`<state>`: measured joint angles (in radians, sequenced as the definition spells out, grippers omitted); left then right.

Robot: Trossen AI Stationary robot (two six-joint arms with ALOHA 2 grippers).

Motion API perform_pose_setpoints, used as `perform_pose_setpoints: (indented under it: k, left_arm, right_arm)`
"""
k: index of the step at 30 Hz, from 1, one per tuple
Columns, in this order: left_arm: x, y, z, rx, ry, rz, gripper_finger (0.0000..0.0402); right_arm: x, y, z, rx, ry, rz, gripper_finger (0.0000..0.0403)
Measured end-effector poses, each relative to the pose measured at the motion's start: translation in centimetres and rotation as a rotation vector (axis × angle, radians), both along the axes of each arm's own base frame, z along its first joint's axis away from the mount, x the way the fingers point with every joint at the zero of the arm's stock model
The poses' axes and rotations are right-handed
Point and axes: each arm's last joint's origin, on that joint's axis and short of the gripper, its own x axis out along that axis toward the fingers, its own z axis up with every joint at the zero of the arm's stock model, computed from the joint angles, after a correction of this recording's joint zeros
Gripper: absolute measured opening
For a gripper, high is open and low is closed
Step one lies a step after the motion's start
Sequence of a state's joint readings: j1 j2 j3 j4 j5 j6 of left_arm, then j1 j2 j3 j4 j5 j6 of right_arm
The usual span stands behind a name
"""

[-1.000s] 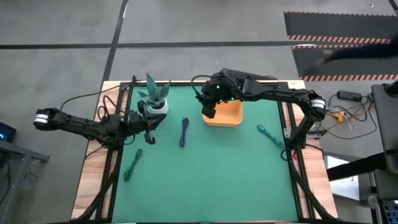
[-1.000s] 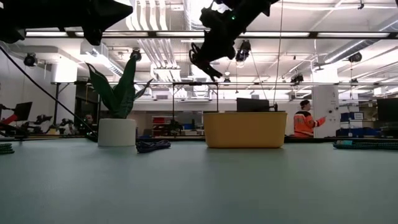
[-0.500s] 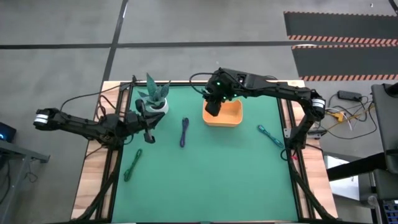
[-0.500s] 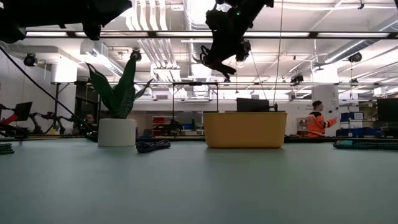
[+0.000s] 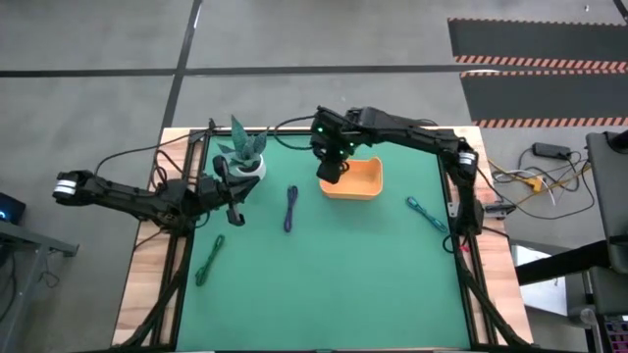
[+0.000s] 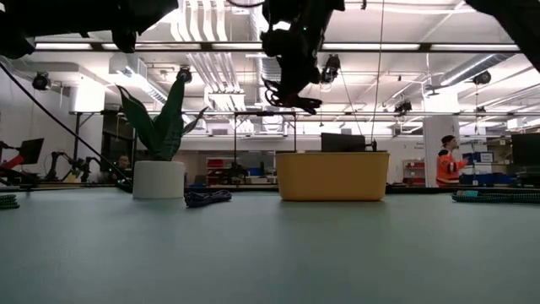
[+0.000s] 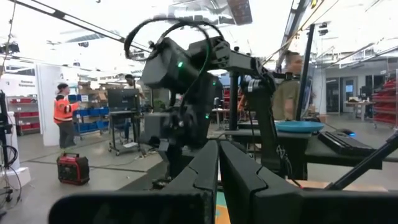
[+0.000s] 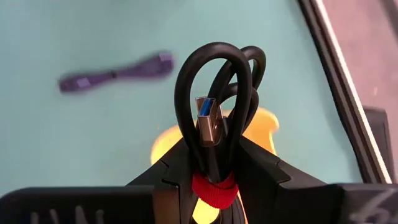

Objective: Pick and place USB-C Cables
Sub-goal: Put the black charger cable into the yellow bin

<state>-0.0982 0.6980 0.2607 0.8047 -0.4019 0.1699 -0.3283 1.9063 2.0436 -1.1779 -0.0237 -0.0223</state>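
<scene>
Right hand [image 5: 333, 173] has dipped a little over the last second: it's still over the orange tray's [image 5: 365, 182] left half, upper centre of the high view, and the elbow has folded in. In the low view it hangs well above the tray, near the top centre.

It's clamped on the black-and-red cable [image 8: 214, 134]; the wrist view shows the loops and the red strap pinched between the fingers, tray yellow below and behind. So this cable is carried but not released. My read: it's lining up the drop, though it's still near the left rim rather than mid-tray, so a release now could land on the edge.

Left hand [image 5: 235, 214] parked closed and empty, centre-left, beside the potted plant [image 5: 241, 149]. No change.

Still on the counter [image 5: 324, 284]:
- dark blue cable [image 5: 290, 208], left of the tray
- green cable [image 5: 208, 260], lower left
- teal cable [image 5: 426, 213], right of the tray

One of four in hand, none visibly in the tray.
</scene>
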Motion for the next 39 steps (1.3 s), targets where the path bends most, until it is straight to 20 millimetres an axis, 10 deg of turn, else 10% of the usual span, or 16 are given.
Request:
perform_pose_setpoints:
  k: [16, 39]
  left_arm:
    - [0.0, 0.0, -0.1, 0.001, 0.005, 0.0, 0.0002]
    - [0.0, 0.0, -0.1, 0.001, 0.006, 0.0, 0.0002]
  right_arm:
    - [-0.5, -0.6, -3.3, -0.024, 0.397, 0.209, 0.0091]
    - [-1.0, -2.7, -5.8, -0.041, 0.429, 0.334, 0.0091]
